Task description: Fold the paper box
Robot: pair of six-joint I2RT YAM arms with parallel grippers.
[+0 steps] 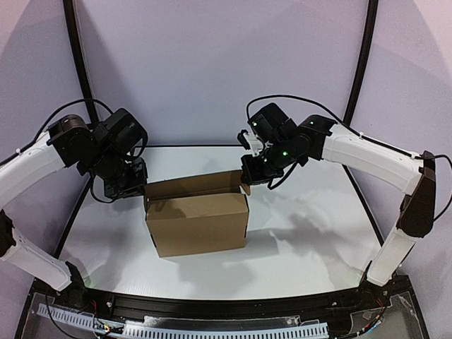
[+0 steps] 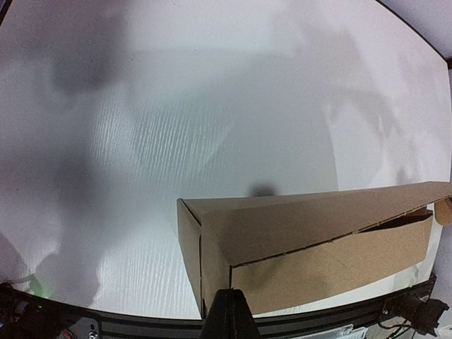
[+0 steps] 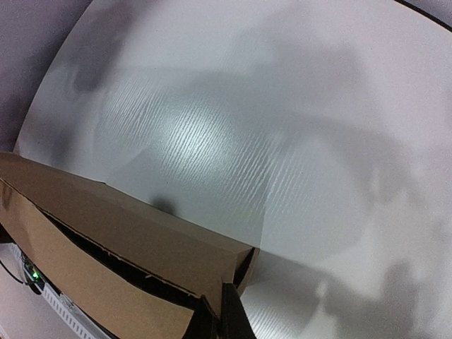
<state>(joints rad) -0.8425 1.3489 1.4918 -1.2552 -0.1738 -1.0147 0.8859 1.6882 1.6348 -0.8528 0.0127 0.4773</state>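
Note:
The paper box is plain brown cardboard and stands upright in the middle of the white table, its top flaps partly raised. My left gripper is at the box's upper left back corner. In the left wrist view the fingers are pressed together on the corner edge of the box. My right gripper is at the upper right back corner. In the right wrist view its fingers pinch the end of the long top flap. The box's dark inside shows under that flap.
The white table spreads around the box. A black curved frame and pale walls stand behind. A black rail with cabling runs along the near edge.

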